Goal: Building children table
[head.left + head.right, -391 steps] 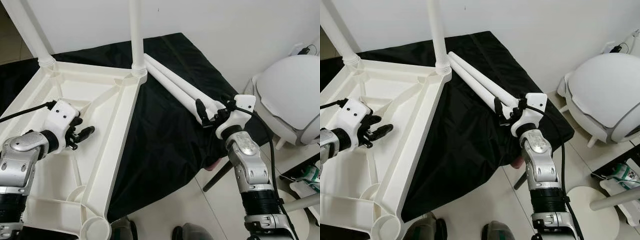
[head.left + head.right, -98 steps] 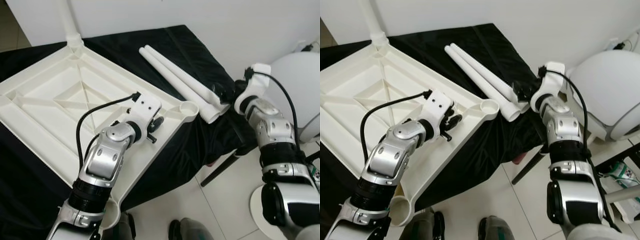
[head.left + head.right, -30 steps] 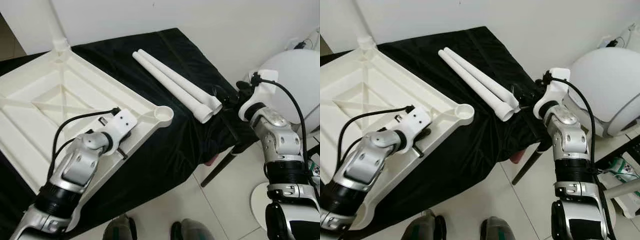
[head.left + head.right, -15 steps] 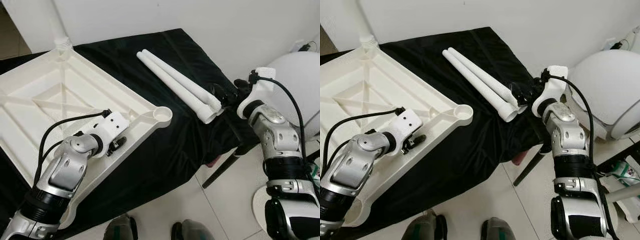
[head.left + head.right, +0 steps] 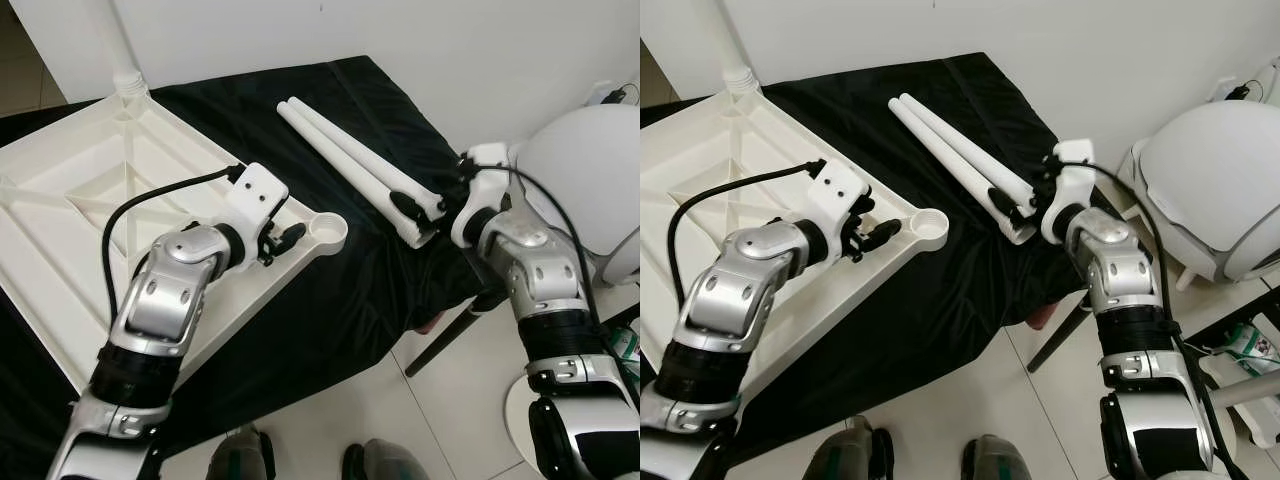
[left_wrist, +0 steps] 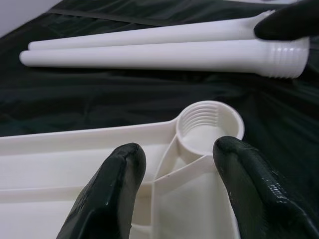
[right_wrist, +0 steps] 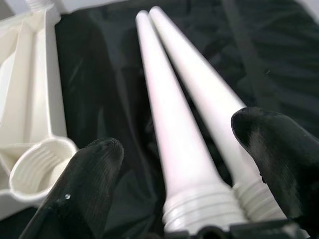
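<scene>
You have one leg (image 5: 122, 50) screwed into the far corner of the upturned tabletop (image 5: 90, 190), while your left gripper (image 5: 285, 238), fingers apart, hovers by the empty threaded socket (image 5: 326, 231) and your right gripper (image 5: 1015, 208), also spread, straddles two loose legs (image 5: 350, 160) on the black cloth (image 5: 350, 290).

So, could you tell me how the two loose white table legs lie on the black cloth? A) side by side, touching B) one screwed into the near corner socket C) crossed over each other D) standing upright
A: the two loose legs lie flat alongside each other on the black cloth, and the near corner socket is empty.
</scene>
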You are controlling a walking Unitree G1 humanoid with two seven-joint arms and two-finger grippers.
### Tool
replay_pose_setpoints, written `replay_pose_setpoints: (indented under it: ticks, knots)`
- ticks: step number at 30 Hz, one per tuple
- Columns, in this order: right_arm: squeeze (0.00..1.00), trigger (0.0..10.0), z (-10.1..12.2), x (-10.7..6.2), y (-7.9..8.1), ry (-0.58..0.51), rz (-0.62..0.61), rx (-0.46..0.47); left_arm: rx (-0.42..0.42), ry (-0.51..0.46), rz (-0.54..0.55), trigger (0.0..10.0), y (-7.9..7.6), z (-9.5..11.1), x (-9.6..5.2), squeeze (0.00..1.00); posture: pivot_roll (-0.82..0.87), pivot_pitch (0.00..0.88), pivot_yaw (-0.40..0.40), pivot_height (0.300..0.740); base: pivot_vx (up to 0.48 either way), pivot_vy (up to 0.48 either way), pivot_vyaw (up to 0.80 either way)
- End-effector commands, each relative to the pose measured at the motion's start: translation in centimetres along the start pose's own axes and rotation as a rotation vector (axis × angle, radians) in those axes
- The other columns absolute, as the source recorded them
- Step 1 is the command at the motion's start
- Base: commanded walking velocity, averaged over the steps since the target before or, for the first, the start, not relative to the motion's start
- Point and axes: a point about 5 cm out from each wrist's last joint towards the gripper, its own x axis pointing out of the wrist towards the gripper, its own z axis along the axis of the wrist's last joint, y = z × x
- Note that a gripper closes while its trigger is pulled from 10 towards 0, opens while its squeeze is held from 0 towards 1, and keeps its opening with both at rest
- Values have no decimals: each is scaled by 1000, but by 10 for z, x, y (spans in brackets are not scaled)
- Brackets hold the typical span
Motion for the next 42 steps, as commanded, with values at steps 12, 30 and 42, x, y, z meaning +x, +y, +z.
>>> replay_pose_setpoints:
  ticks: [12,30,42]
  knots:
    - [0,10000,-16,6,-2,149,16,79,15,-38,48,10000,-4,13,12,0,-83,40,-28,740,0,0,0]
    - [0,10000,-30,0,10,248,122,122,-1,-78,58,10000,-7,25,20,0,-97,57,-40,740,0,0,0]
    - [0,10000,-42,6,20,262,111,191,-29,-97,47,10000,-15,29,22,0,-86,44,-39,740,0,0,0]
